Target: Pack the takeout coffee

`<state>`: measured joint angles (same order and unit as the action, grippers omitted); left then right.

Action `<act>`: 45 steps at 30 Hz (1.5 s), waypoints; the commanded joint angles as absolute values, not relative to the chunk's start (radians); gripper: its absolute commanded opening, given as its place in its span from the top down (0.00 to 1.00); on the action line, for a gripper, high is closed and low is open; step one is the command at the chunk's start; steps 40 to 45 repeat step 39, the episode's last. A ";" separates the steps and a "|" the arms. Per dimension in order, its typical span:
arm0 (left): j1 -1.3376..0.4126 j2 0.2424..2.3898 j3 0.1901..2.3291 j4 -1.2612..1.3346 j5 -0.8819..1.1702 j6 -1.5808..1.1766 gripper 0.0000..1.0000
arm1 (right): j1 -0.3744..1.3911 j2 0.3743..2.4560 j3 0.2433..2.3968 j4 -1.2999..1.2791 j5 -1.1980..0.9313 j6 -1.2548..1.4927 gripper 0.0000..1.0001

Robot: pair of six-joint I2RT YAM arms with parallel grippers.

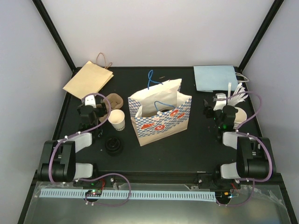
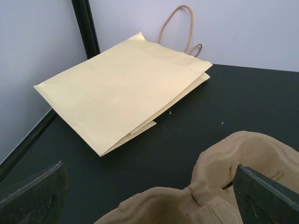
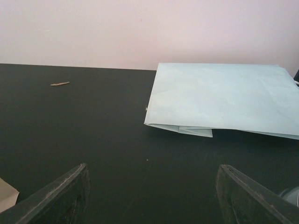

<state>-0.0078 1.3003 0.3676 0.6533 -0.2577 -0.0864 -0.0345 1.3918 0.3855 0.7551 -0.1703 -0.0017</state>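
Black table point(image 1: 196, 140) w/ plain white walls point(image 1: 154, 32) behind & both sides; black frame posts point(image 1: 53, 35) at table's rear corners; even, soft light.

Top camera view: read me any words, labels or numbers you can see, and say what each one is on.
No text reads clearly.
checkered bag: red marks on its front, too blurred to read.
paper cup: small dark print on its side, too small to read.
brown bag and light blue bag: plain, no print visible.

Pulp cup carrier point(image 2: 243, 172) cut off at bottom edge, pale blue bag point(image 3: 224, 95) cropped at right
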 commanded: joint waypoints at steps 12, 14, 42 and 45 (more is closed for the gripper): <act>-0.010 1.369 0.333 0.877 -0.009 0.039 0.01 | -0.039 1.394 0.271 1.028 -0.188 -0.031 0.00; -0.010 1.398 0.296 0.983 0.038 0.076 0.01 | -0.040 1.402 0.267 1.052 -0.190 -0.030 0.00; -0.011 1.385 0.313 0.928 0.031 0.064 0.01 | -0.040 1.398 0.271 1.033 -0.189 -0.031 0.00; -0.011 1.385 0.313 0.928 0.031 0.064 0.01 | -0.040 1.398 0.271 1.033 -0.189 -0.031 0.00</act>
